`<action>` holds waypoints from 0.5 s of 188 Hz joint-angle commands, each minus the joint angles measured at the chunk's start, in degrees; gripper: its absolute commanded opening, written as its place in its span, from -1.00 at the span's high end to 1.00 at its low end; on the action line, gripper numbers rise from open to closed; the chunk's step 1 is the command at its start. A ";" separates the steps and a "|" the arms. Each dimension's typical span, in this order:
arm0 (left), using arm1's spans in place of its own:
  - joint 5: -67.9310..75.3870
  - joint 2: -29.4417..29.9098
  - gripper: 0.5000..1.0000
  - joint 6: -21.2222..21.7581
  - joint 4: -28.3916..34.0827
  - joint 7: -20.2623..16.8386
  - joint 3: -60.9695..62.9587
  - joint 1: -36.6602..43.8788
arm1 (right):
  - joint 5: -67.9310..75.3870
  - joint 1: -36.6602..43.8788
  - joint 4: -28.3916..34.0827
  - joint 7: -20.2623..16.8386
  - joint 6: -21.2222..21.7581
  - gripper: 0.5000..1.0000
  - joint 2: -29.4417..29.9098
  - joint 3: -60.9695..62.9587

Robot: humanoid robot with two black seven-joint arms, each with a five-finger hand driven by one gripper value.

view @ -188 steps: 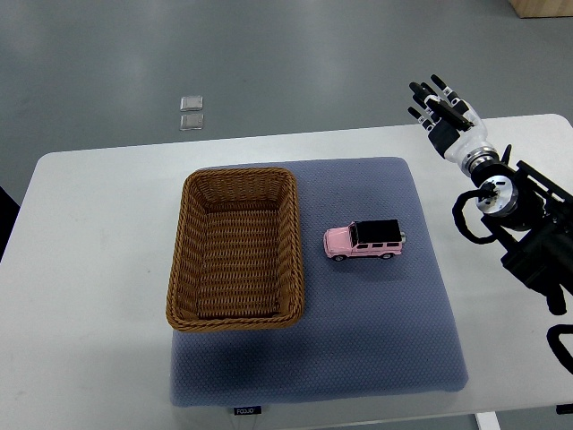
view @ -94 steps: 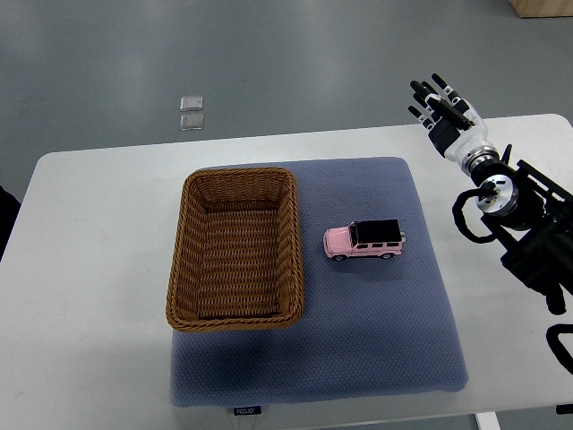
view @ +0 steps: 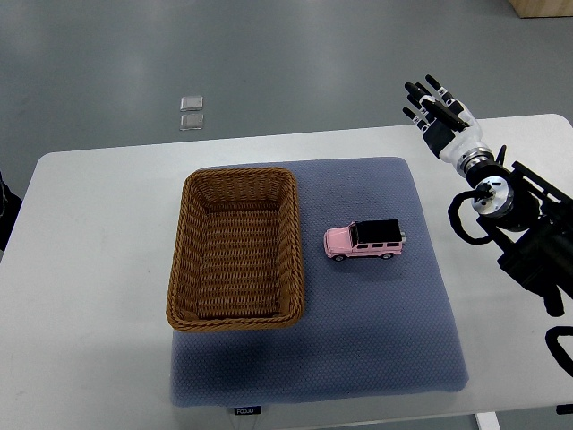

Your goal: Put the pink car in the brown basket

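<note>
Right hand (view: 438, 116) hangs far right, fingers spread, holding nothing; small pink toy car (view: 364, 240) sits right of the brown wicker basket (view: 235, 248).

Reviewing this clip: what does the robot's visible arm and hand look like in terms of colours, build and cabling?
The right arm shows, with a bit of the left one at the left edge. Its right hand has black segmented fingers on a white palm and wrist shell. Behind it sits a round silver joint, then blocky black arm links with a black cable looped beside the joint. No markings are legible.
</note>
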 commanded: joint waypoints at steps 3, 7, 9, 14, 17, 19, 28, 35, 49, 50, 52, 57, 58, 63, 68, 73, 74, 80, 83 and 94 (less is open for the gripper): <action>0.00 0.00 -1.00 0.01 0.07 0.00 0.01 -0.02 | -0.51 0.06 1.18 0.00 -0.88 -0.59 -1.05 -0.41; 0.00 0.00 -1.00 0.01 0.07 0.00 -0.08 -0.02 | -0.68 0.15 1.36 -0.09 -1.05 -0.59 -1.40 -0.41; 0.00 0.00 -1.00 0.01 0.07 0.00 -0.08 -0.02 | -0.86 0.15 1.45 -0.09 -1.23 -0.59 -1.58 -0.41; 0.00 0.00 -1.00 0.01 0.07 0.00 -0.08 -0.02 | -1.04 0.33 1.80 -0.18 -1.58 -0.59 -1.93 -0.50; 0.00 0.00 -1.00 0.01 -0.01 0.00 0.01 0.07 | -1.30 0.41 2.06 -0.18 -1.93 -0.59 -2.37 -0.85; 0.00 0.00 -1.00 0.01 -0.01 0.00 0.01 -0.02 | -1.56 0.59 2.24 -0.27 -2.19 -0.59 -2.54 -1.03; 0.00 0.00 -1.00 0.01 -0.01 0.00 0.01 -0.02 | -2.71 0.94 3.12 -0.36 -2.81 -0.59 -3.78 -2.44; 0.00 0.00 -1.00 0.01 -0.01 0.00 0.01 -0.02 | -4.20 1.03 4.35 -0.44 -2.99 -0.59 -5.62 -4.01; 0.00 0.00 -1.00 0.01 -0.01 0.00 0.01 -0.02 | -8.32 2.26 7.51 -0.62 -2.99 -0.59 -8.69 -7.18; 0.00 0.00 -1.00 0.01 -0.01 0.00 0.01 -0.02 | -8.33 2.26 7.51 -0.62 -2.99 -0.59 -8.70 -7.18; 0.00 0.00 -1.00 0.01 -0.01 0.00 0.01 -0.02 | -8.95 2.44 7.95 -0.71 -2.99 -0.59 -9.22 -7.71; 0.00 0.00 -1.00 0.01 -0.01 0.00 0.01 -0.02 | -10.35 2.96 8.83 -0.71 -2.90 -0.59 -10.02 -8.85; 0.00 0.00 -1.00 0.01 0.07 0.00 0.01 -0.02 | -11.05 3.14 9.18 -0.79 -2.90 -0.59 -10.36 -9.46; 0.00 0.00 -1.00 0.01 -0.01 0.00 0.01 -0.02 | -12.20 3.49 10.15 -0.80 -2.90 -0.59 -11.33 -10.79; 0.00 0.00 -1.00 0.01 -0.01 0.00 0.01 -0.02 | -13.86 4.02 11.55 -0.88 -2.72 -0.59 -12.91 -12.63; 0.00 0.00 -1.00 0.01 -0.01 0.00 0.01 -0.02 | -14.84 4.55 12.44 -0.88 -2.55 -0.59 -13.97 -13.86; 0.00 0.00 -1.00 0.01 -0.01 0.00 0.01 -0.02 | -15.27 4.81 12.78 -0.88 -2.37 -0.59 -14.58 -14.47; 0.00 0.00 -1.00 0.01 -0.01 0.00 0.01 -0.02 | -16.41 5.86 14.19 -0.88 -2.20 -0.59 -16.25 -16.40; 0.00 0.00 -1.00 0.01 -0.01 0.00 0.01 -0.02 | -16.77 6.13 14.72 -0.88 -2.11 -0.59 -16.78 -17.20; 0.00 0.00 -1.00 0.01 -0.01 0.00 -0.08 -0.02 | -19.05 8.23 17.97 -0.88 -1.32 -0.59 -19.77 -22.29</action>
